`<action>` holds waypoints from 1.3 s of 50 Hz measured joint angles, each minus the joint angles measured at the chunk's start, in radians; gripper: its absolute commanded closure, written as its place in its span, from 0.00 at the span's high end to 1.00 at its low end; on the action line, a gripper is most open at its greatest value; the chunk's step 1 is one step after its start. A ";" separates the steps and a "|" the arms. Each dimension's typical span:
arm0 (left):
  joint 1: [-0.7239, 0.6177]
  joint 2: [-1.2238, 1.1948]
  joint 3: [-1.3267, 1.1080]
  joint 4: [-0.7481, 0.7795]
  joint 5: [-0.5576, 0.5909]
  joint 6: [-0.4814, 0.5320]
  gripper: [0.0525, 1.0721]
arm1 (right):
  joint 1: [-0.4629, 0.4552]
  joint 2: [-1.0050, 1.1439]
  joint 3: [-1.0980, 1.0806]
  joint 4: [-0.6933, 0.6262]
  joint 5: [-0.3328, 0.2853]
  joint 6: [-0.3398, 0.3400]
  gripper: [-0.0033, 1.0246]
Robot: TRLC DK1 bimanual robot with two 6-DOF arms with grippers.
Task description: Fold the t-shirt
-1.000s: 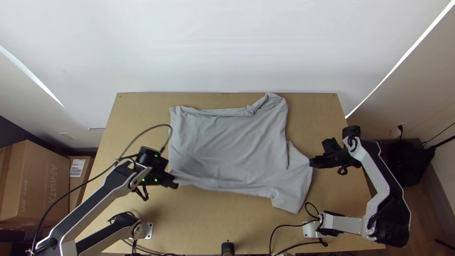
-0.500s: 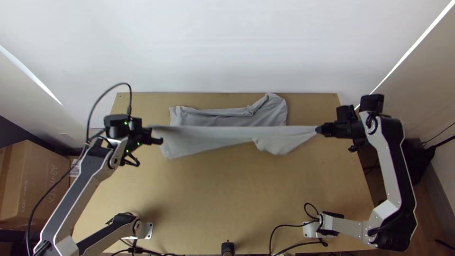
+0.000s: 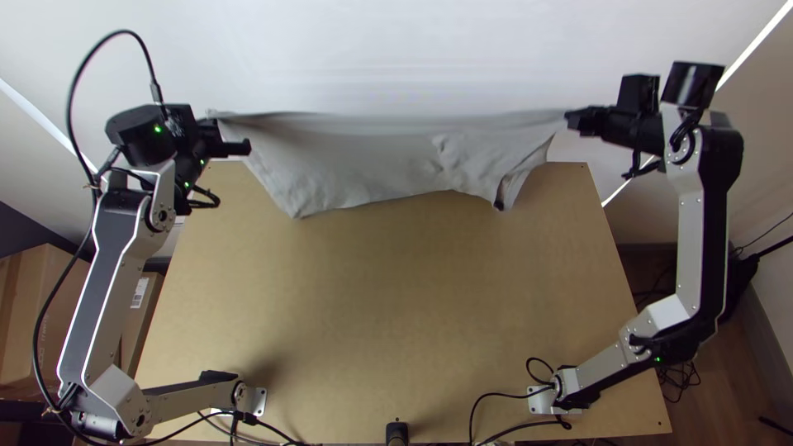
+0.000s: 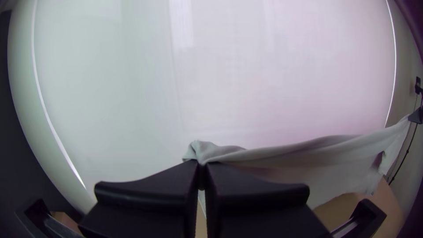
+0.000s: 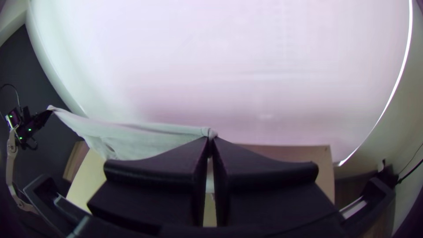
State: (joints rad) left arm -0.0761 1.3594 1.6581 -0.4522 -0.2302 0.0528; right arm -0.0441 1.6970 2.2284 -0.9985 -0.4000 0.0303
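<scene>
Softly creased grey t-shirt, taut along one edge.

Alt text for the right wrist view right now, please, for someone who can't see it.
A pale grey t-shirt is held up between the right claw, shut on its edge, and the left claw farther off, with a wooden table below.

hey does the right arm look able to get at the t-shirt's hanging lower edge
Probably not: its pincer is shut on the t-shirt's upper corner and would likely have to let go first, though the lower edge itself looks unobstructed.
</scene>
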 measured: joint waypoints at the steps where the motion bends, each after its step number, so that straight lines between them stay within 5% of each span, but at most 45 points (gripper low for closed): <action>1: 0.001 0.007 0.020 0.008 0.000 0.000 0.02 | 0.007 0.011 0.026 0.021 0.021 0.000 0.03; 8: 0.012 0.043 0.159 0.066 -0.022 0.001 0.02 | 0.078 0.019 0.092 0.201 0.175 -0.009 0.03; 14: 0.022 0.039 0.227 0.117 -0.042 0.001 0.02 | 0.121 -0.002 0.096 0.281 0.229 -0.021 0.03; 46: -0.009 -0.404 0.240 0.155 -0.058 -0.046 0.02 | 0.129 -0.660 -0.042 0.352 0.307 0.045 0.03; 65: -0.009 -0.593 0.072 0.064 -0.051 -0.122 0.02 | 0.121 -0.769 -0.135 0.259 0.306 0.048 0.03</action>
State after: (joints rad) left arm -0.0849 0.7666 1.7298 -0.3882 -0.2810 -0.0696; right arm 0.0772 0.9276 2.0930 -0.7391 -0.0944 0.0788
